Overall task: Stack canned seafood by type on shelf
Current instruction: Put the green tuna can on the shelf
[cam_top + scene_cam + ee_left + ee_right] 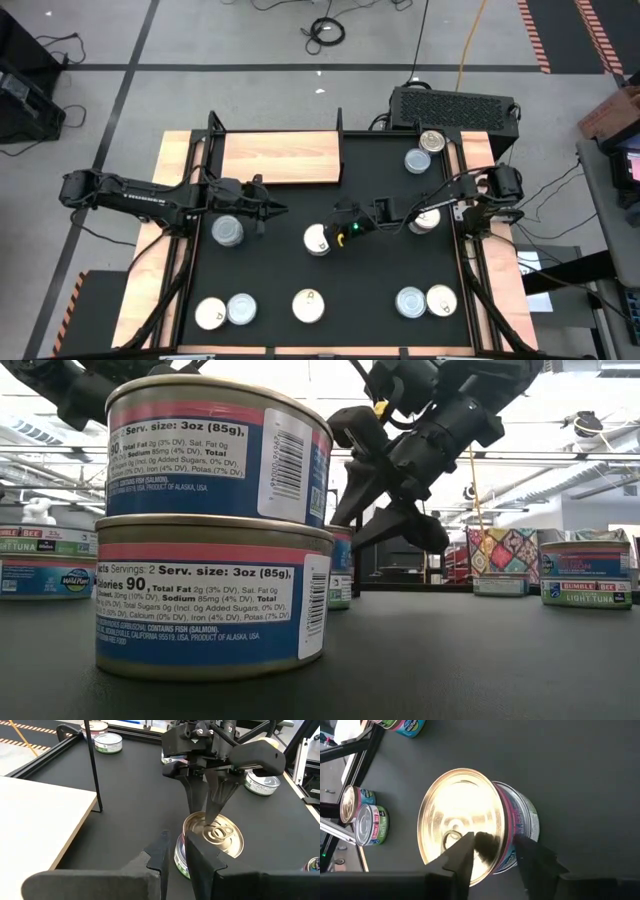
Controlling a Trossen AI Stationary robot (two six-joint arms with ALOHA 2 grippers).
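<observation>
Centrally, right gripper [335, 236] straddles rim of gold-topped can [317, 239] on top of another can, fingers [462, 855] apart, one over lid, one outside. Left gripper [280, 209] idle near wooden shelf [282, 158], fingers nearly together, empty.

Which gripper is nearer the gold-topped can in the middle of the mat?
Right. The right gripper sits at the gold-topped can, fingers straddling its rim. The left gripper is farther off, toward the shelf.
</observation>
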